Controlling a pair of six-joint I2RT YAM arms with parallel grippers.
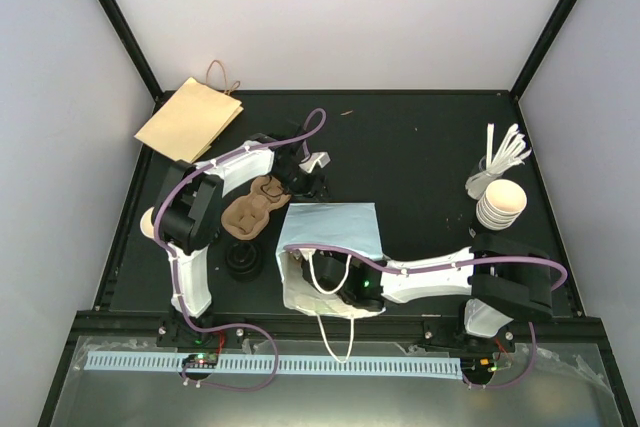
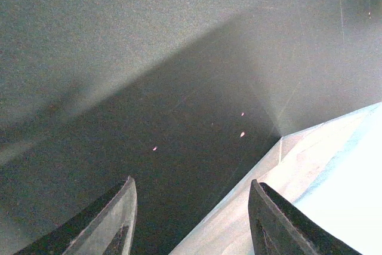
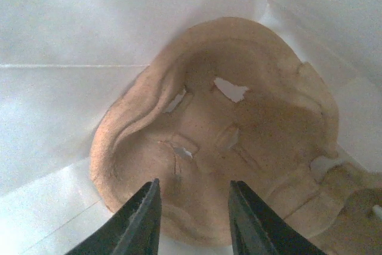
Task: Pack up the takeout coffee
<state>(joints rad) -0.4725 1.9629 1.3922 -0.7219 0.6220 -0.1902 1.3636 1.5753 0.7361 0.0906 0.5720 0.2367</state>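
The takeout coffee is out of view in all three frames. A white paper bag [image 1: 335,232] with a pale blue side lies flat at the table's middle, string handles toward the near edge. My right gripper [image 1: 316,271] reaches into its mouth from the right. In the right wrist view the right gripper [image 3: 194,219] stands open inside the white bag [image 3: 71,22], just short of a brown pulp cup carrier [image 3: 239,135], nothing between the fingers. My left gripper [image 1: 299,184] hovers open by the bag's far left corner. In the left wrist view the left gripper [image 2: 191,219] is empty above the black table, and the bag's edge [image 2: 310,159] lies at the right.
A brown pulp carrier [image 1: 254,209] lies left of the bag, with black lids [image 1: 243,260] nearer the front. Flat brown paper bags [image 1: 190,117] lie at the far left corner. A stack of lidless white cups [image 1: 500,203] and white stirrers [image 1: 505,152] stand at the right.
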